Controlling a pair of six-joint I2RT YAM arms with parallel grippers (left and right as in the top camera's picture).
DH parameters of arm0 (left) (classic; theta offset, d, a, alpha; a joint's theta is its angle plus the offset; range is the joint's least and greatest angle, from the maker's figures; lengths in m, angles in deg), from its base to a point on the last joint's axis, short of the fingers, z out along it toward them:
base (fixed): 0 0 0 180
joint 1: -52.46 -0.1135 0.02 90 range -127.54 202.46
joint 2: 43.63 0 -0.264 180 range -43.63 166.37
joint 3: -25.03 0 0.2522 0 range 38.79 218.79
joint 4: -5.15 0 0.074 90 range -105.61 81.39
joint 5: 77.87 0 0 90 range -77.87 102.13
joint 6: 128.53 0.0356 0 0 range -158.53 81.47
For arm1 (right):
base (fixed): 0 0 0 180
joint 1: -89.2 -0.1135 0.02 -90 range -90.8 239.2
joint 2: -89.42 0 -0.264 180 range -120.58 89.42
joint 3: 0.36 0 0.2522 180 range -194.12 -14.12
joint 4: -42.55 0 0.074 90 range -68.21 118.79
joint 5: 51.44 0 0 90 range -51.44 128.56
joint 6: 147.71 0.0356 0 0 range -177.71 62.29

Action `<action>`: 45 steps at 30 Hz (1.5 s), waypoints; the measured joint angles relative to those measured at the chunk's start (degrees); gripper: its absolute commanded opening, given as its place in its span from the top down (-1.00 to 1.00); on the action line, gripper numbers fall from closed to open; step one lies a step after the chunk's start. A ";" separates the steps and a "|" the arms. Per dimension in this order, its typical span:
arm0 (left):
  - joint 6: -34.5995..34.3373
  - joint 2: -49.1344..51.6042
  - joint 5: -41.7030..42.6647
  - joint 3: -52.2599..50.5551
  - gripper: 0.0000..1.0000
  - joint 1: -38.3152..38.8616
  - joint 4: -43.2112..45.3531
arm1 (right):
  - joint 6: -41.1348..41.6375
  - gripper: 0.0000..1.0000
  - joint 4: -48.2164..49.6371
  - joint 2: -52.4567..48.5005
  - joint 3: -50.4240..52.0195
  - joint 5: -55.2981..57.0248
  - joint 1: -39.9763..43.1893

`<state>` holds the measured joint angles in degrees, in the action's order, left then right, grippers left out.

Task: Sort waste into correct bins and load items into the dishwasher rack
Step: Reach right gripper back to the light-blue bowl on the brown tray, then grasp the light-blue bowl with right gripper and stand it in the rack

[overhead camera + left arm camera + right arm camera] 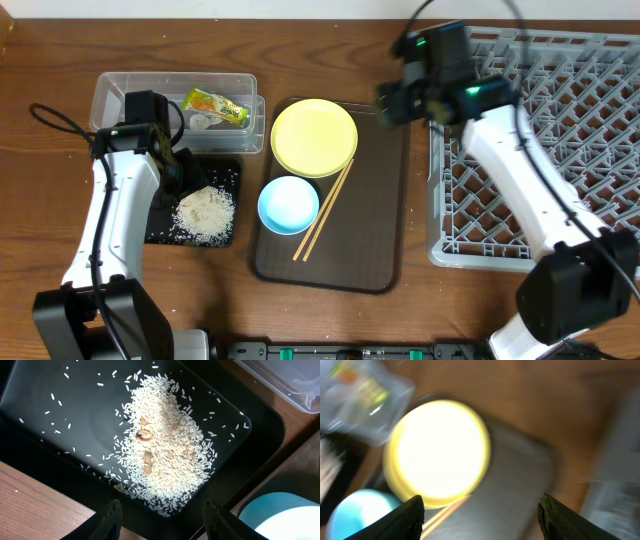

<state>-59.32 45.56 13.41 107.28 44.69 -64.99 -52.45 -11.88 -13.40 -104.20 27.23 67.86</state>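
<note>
Right tool (481, 500) wide, seemingly empty; view blurred. Yellow plate (314, 137) sits on brown tray (385, 220), just left of it; rack (600, 110) to its right. Right arm nearer. Left tool (162, 506) wide, empty, over rice (165, 445) in black tray (50, 435).

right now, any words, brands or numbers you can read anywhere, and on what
Snack wrapper in the clear tub: orange print on yellow-green, too small to read from overhead and blurred in the right wrist view.
Yellow plate, blue bowl, black tray, rack: no writing shows.
So no text here can be read.
</note>
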 measured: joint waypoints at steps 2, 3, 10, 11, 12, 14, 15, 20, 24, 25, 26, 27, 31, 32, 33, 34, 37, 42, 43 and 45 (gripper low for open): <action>0.02 0.00 0.00 0.00 -0.10 0.00 0.00 | -0.44 -0.43 -0.74 -1.07 0.42 -1.90 -3.08; 0.00 0.00 0.02 0.00 -0.10 0.00 0.00 | -0.68 -0.43 -1.22 -1.66 0.59 -2.54 -4.35; 0.02 0.00 0.02 0.00 -0.10 0.00 -0.02 | -1.64 -0.29 -3.65 -7.02 1.22 -4.61 -12.11; 0.02 0.00 0.02 0.00 -0.10 0.00 -0.02 | -1.64 -0.28 -3.91 -7.58 1.25 -4.70 -12.92; 0.00 0.00 0.02 0.00 -0.10 0.00 0.00 | -1.64 -0.26 -4.33 -8.37 1.25 -4.76 -13.84; 0.02 0.00 0.02 0.00 -0.10 0.00 0.00 | -1.64 -0.23 -4.76 -9.55 1.29 -4.85 -15.32; 0.02 0.00 0.02 0.00 -0.10 0.00 -0.02 | -1.64 -0.21 -4.96 -10.34 1.29 -4.90 -16.28; 0.00 0.00 0.02 0.00 -0.10 0.00 -0.02 | -1.92 0.03 -5.53 -13.29 1.36 -4.68 -19.56; 0.02 0.00 0.02 0.00 -0.10 0.00 -0.02 | -1.73 0.43 -5.66 -15.26 1.38 -2.84 -20.94; 0.00 0.00 0.02 0.00 -0.11 0.00 -0.02 | -1.16 0.54 -5.75 -15.69 1.38 -1.88 -21.27; 0.02 0.00 0.02 0.00 -0.10 0.00 0.00 | -0.94 0.62 -5.79 -15.89 1.44 -1.25 -21.40; 0.02 0.00 0.02 0.00 -0.10 0.00 0.00 | -0.28 0.67 -5.88 -16.06 1.51 -0.11 -21.42; 0.02 0.00 0.02 0.00 -0.11 0.00 0.00 | 0.46 0.98 -5.46 -16.06 1.55 2.27 -21.42; 0.02 0.00 0.02 0.00 -0.10 0.00 0.00 | 0.76 0.98 -5.49 -16.06 1.55 2.97 -21.42; 0.02 0.00 0.02 0.00 -0.10 0.00 -0.02 | 0.98 0.98 -5.35 -16.06 1.55 3.23 -21.40; 0.00 0.00 0.02 0.00 -0.10 0.00 -0.02 | 1.01 0.98 -5.46 -16.06 1.55 3.43 -21.38; 0.02 0.00 0.02 0.00 -0.10 0.00 0.00 | 1.11 0.98 -5.53 -16.06 1.55 3.72 -21.18; 0.02 0.00 0.02 0.00 -0.11 0.00 0.00 | 1.09 0.98 -5.53 -15.04 1.51 3.96 -18.36; 0.02 0.00 0.00 0.00 -0.10 0.00 -0.02 | 1.07 0.98 -5.55 -14.25 1.33 4.15 -17.29; 0.02 0.00 0.02 0.00 -0.11 0.00 -0.02 | 0.96 0.98 -5.49 -12.22 0.83 4.31 -14.99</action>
<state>-59.30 45.56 13.43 107.28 44.69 -65.01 -51.49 -17.36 -25.62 -103.37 31.54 52.86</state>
